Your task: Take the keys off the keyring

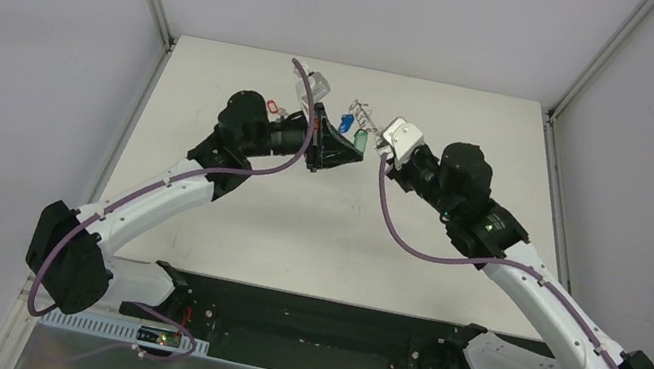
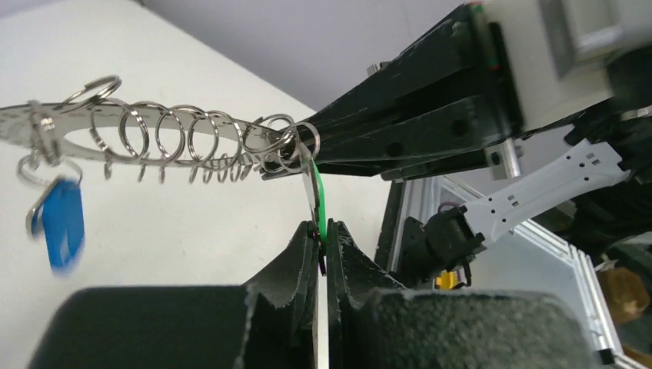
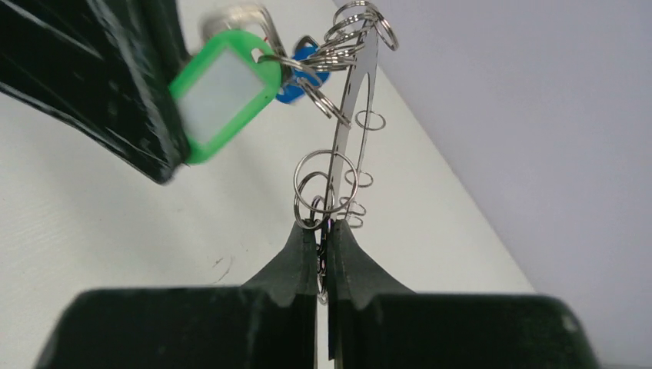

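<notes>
The keyring, a flat grey metal ring with many wire loops, hangs in the air between both arms. My right gripper is shut on the keyring's edge. A key with a green tag hangs from a loop at that end, and my left gripper is shut on this tag. From the right wrist, the green tag sits against the left fingers. A blue-tagged key dangles from the ring's far end. From above, the ring is above the far part of the table.
A red-rimmed tag lies on the white table beside the left wrist. A pale part of the left gripper's mount shows behind it. The arm bases and a black rail line the near edge.
</notes>
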Controlling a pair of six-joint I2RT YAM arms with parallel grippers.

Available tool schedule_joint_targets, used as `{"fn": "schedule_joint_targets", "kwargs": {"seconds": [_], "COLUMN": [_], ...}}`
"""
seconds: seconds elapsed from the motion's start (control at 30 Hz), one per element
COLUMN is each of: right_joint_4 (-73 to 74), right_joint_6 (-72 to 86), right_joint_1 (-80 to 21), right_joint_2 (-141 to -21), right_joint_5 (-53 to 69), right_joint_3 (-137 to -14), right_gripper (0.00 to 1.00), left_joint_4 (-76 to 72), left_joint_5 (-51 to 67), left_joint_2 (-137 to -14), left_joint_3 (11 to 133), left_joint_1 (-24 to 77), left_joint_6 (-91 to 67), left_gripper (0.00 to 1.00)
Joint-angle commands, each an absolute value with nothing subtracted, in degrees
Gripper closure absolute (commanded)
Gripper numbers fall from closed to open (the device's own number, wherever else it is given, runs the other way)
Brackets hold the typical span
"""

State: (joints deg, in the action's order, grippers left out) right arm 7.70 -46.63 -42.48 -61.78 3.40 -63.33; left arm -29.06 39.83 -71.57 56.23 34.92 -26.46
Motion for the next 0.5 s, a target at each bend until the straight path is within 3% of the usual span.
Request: {"fn": "schedule_joint_targets", "kwargs": {"seconds": [0.0, 0.23, 0.37, 0.47], "right_joint_4": [-3.41, -4.53, -3.59, -1.20], "right_joint_6": [-38.46, -36.17, -36.99, -38.16], "right_joint_1": [-39.06, -38.32, -38.34, -38.43], "right_joint_2": [-60.11, -58.61, -57.22, -56.97], "right_joint_5": [2.49, 5.19, 8.29, 10.23], "right_joint_3": [-58.19, -57.16, -58.83, -61.35], "right_gripper": [1.00, 1.00, 1.00, 1.00], "left_joint_4": [-15.80, -10.21, -12.51, -15.15], "left_joint_5": [38.97, 40.15, 39.73, 39.43], "left_joint_2": [-68.41, -67.93, -69.40, -69.42], "left_joint_3": [58.83, 57.58, 57.78, 57.24], "left_joint_1": [35.30, 35.33, 35.32, 35.31], "left_joint_6": [-29.74, -25.38, -26.52, -25.86], "left_gripper": [1.00, 1.00, 0.56, 0.41]}}
